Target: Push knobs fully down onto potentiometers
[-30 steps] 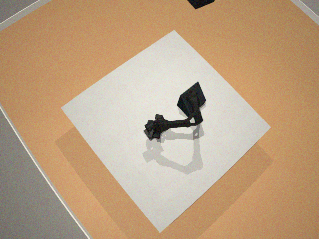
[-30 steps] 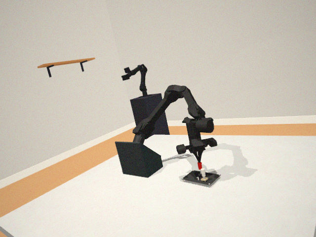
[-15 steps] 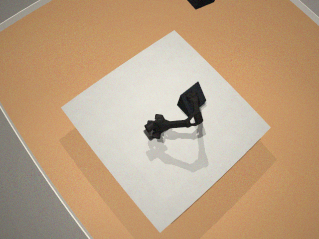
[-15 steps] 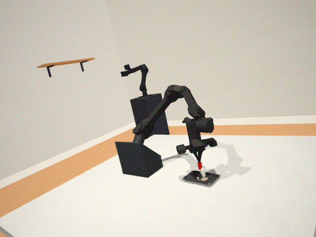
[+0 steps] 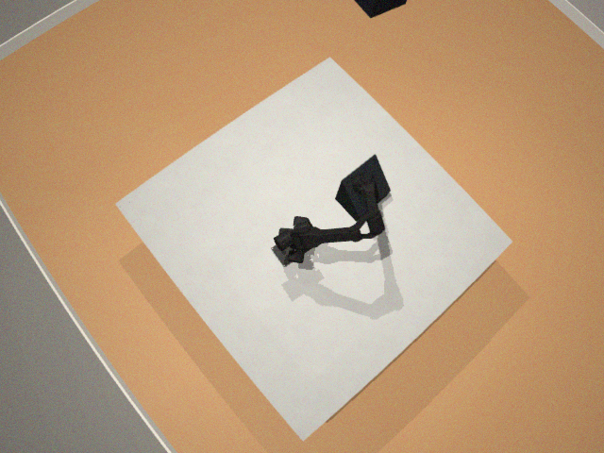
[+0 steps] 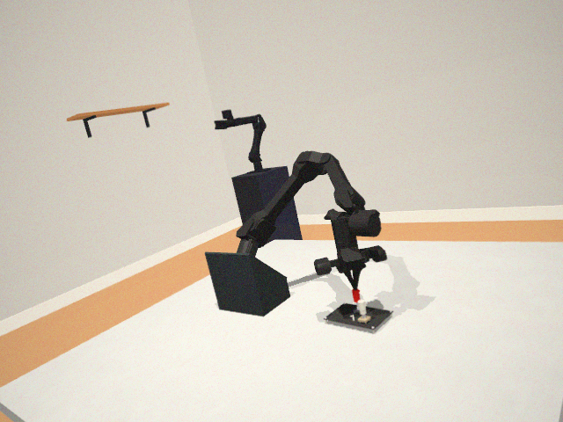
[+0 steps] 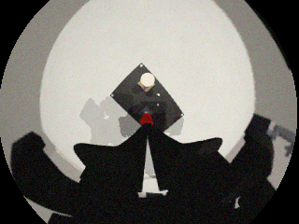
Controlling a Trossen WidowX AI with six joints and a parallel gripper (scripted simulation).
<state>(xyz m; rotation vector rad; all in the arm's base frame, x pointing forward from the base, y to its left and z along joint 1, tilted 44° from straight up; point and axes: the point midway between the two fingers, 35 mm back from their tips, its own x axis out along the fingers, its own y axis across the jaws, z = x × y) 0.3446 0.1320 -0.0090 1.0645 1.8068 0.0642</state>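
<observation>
While an orange wall shelf (image 6: pixel 119 112) hangs at far left, dark arm base (image 6: pixel 245 286) (image 5: pixel 365 187) sits on white counter (image 6: pixel 181 363) (image 5: pixel 219 194); right of it, tool (image 6: pixel 354 288) (image 7: pixel 146 126), fingers together, is above red knob (image 6: pixel 355 295) (image 7: pixel 147 119); circuit board (image 6: pixel 339 321) (image 7: pixel 126 95) below, white knob (image 6: pixel 361 307) (image 7: pixel 148 79) upright.

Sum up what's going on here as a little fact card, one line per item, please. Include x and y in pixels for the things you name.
board: dark circuit board (image 6: pixel 339 320) (image 7: pixel 126 95), on the table (image 5: pixel 219 219) (image 6: pixel 181 363) (image 7: pixel 93 47)
red knob: (image 6: pixel 355 294) (image 7: pixel 147 119) directly below the fingertips
white knob: (image 6: pixel 361 307) (image 7: pixel 148 79) standing above a tan part (image 6: pixel 364 319), fingers away from it
end effector: (image 6: pixel 355 287) (image 7: pixel 148 124) closed, pointing down, gripping nothing
contact with red knob: appears to touch its top; exact contact unclear
wall shelf: orange-brown (image 6: pixel 118 112), two dark brackets
second arm: in background (image 6: pixel 257 141), on a dark pedestal (image 6: pixel 245 195)
likely next: pressing the red knob down
</observation>
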